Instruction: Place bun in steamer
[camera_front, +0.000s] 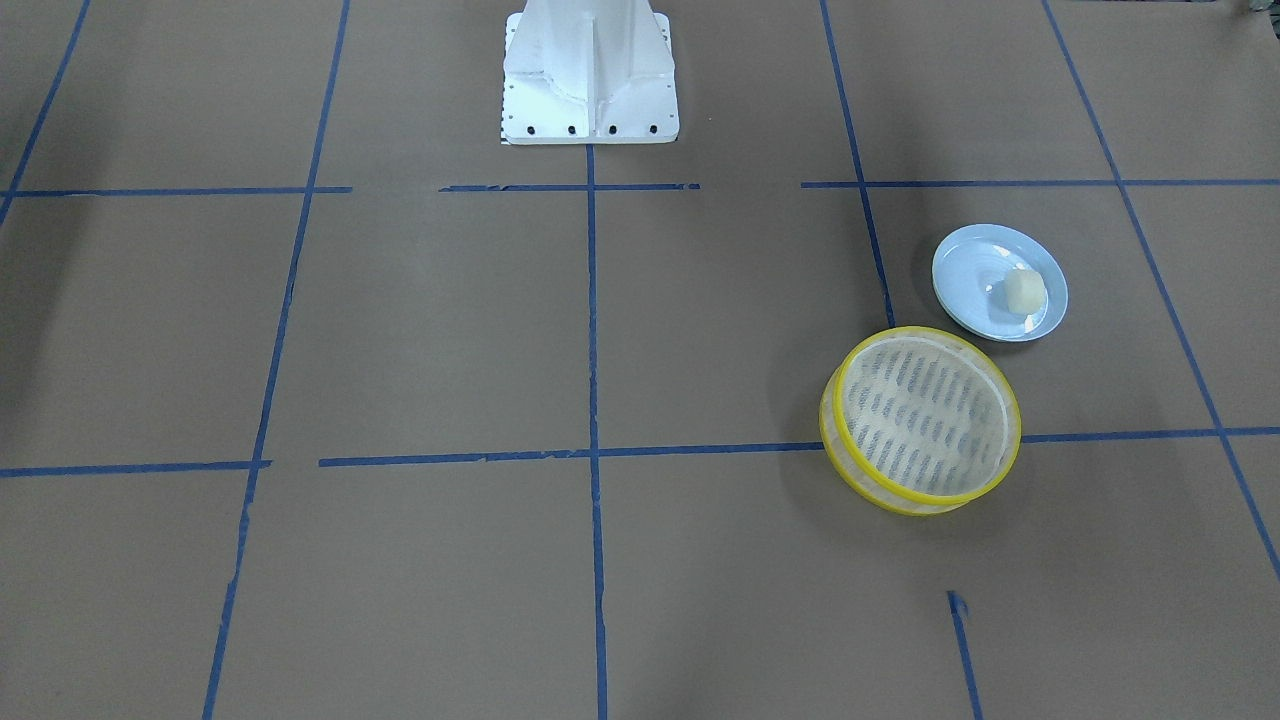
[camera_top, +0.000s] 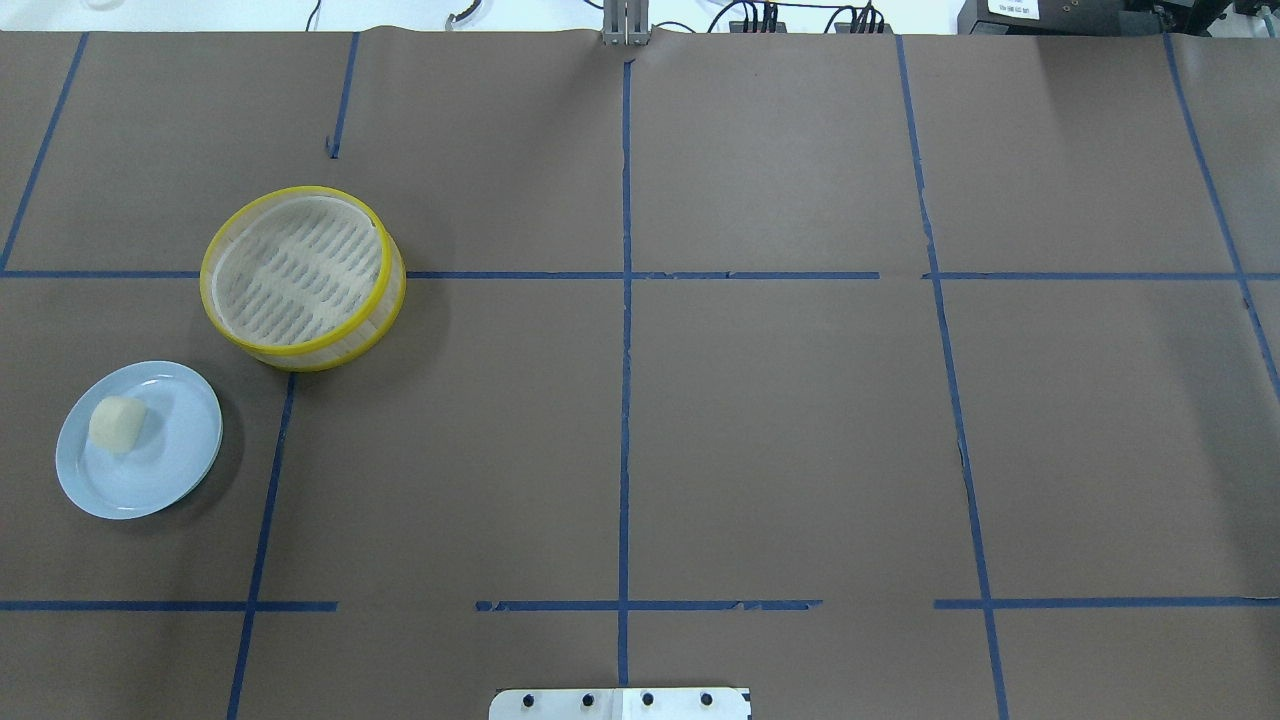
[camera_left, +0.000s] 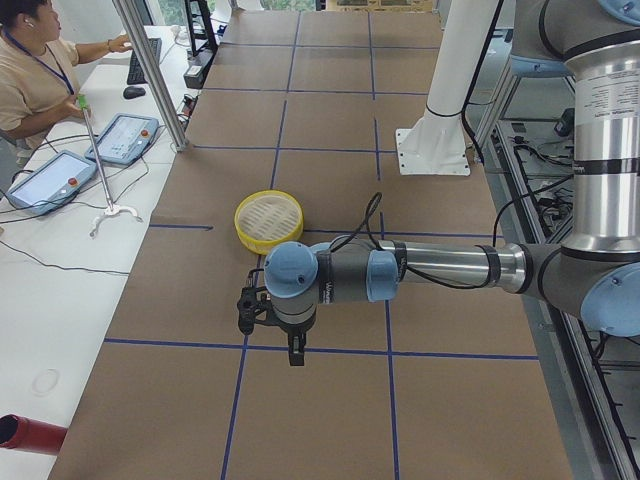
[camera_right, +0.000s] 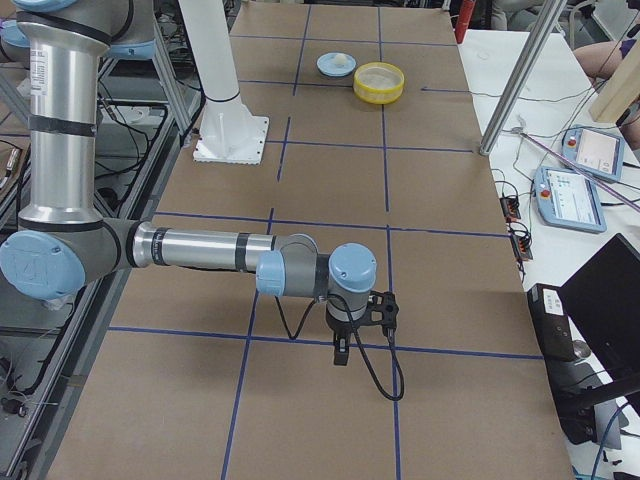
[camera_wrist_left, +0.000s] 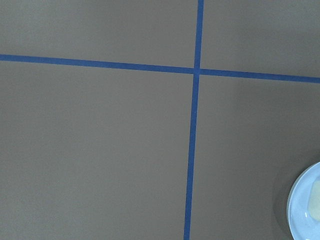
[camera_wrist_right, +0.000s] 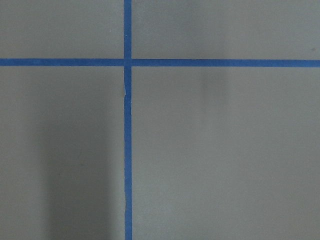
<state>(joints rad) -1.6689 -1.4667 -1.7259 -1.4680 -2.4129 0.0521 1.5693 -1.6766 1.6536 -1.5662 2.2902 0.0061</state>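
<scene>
Brown paper covers a long table (camera_top: 780, 430), marked into large squares by blue tape (camera_top: 625, 400). At the end of its outstretched arm, the left gripper (camera_left: 296, 352) hangs pointing down above the paper. It shows only from the side, so I cannot tell whether it is spread or pressed together. Its wrist camera catches just the edge of a pale blue plate (camera_top: 170, 470) in the lower right corner. On that plate, towards one side, sits the bun (camera_top: 118, 423), a small cream lump. The steamer (camera_top: 300, 275), round with yellow rims and a slatted bottom, stands near the plate without touching it. The right gripper (camera_right: 341, 352) hangs over the table's opposite end, well apart from bun and steamer. I cannot tell its state either. A white pedestal (camera_front: 590, 75) is bolted down on the robot's side. An operator (camera_left: 35, 75) sits at a white side desk.
</scene>
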